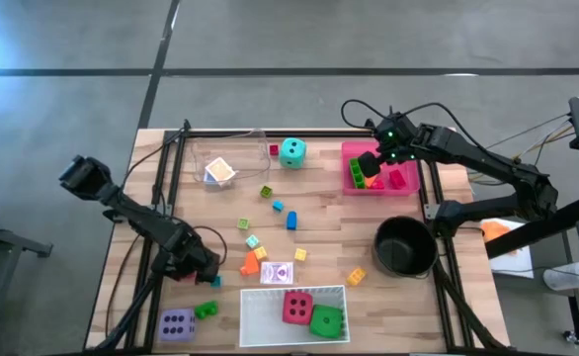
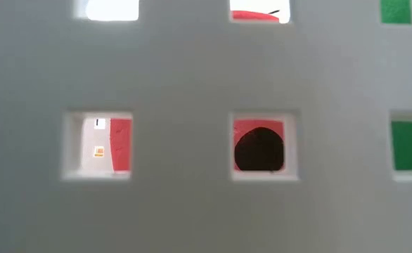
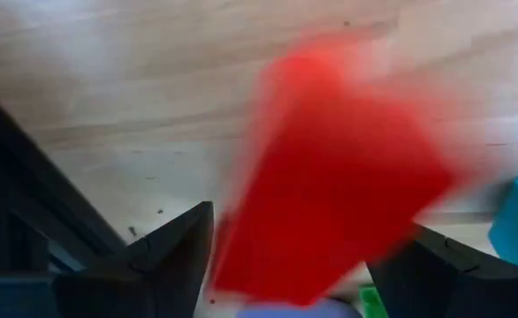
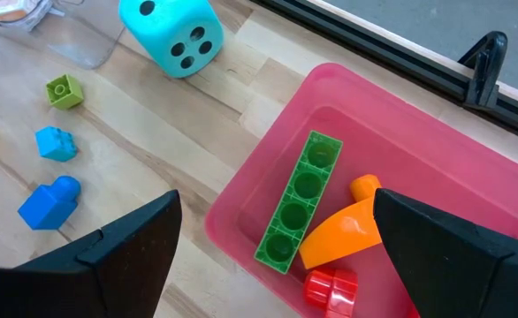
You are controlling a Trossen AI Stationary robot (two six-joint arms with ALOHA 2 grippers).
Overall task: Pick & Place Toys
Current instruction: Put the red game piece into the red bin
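My left gripper [image 1: 199,269] is low over the table's front left, open. A red block [image 3: 330,177], blurred, lies on the wood between its fingers; I cannot tell whether they touch it. My right gripper [image 1: 378,163] hangs open above the pink tray [image 1: 353,150], touching nothing. That tray holds a long green block [image 4: 299,199], an orange block [image 4: 343,234] and a red one [image 4: 330,290]. A red die [image 1: 297,307] and a green die [image 1: 326,320] sit in the white tray [image 1: 270,293]. A teal die [image 1: 291,152] and a purple die [image 1: 176,323] rest on the table.
Small blocks [image 1: 291,220] and a card [image 1: 283,273] are scattered over the table's middle. A green block [image 1: 207,310] and a teal block [image 1: 215,282] lie close to my left gripper. A clear tray [image 1: 232,148] stands at the back left, a black pot [image 1: 403,245] at the right. The white tray's wall [image 2: 192,204] fills the low view.
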